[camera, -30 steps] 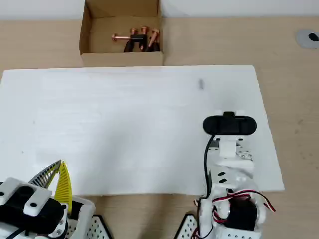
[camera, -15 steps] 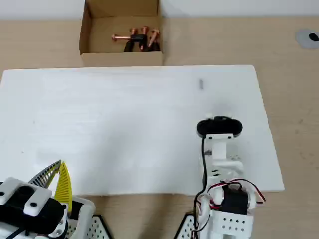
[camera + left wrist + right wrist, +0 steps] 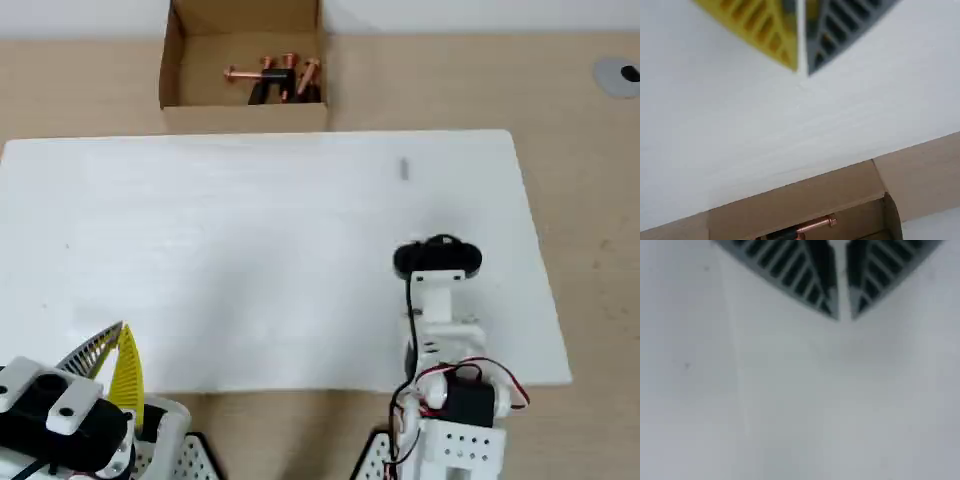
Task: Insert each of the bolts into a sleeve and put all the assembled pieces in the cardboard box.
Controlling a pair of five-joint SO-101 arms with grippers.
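The cardboard box (image 3: 180,60) stands at the back of the table, just beyond the white mat. Inside it lie several copper bolts in black sleeves (image 3: 277,80), bunched together. One bolt in its sleeve (image 3: 810,228) also peeks from the box (image 3: 790,205) in the left wrist view. My left gripper (image 3: 802,67) is shut, its yellow and grey fingers tip to tip above the mat; in the high view it (image 3: 118,335) sits at the mat's front left. My right gripper (image 3: 842,315) is shut with nothing in it, close above the mat. That arm (image 3: 440,330) stands at the front right.
A white mat (image 3: 260,250) covers most of the wooden table. A short grey mark (image 3: 404,169) lies on the mat's back right. A grey disc (image 3: 617,73) sits at the table's far right edge.
The right arm has drawn back toward its base at the front, its wrist camera shifting slightly left. The left arm has not moved.
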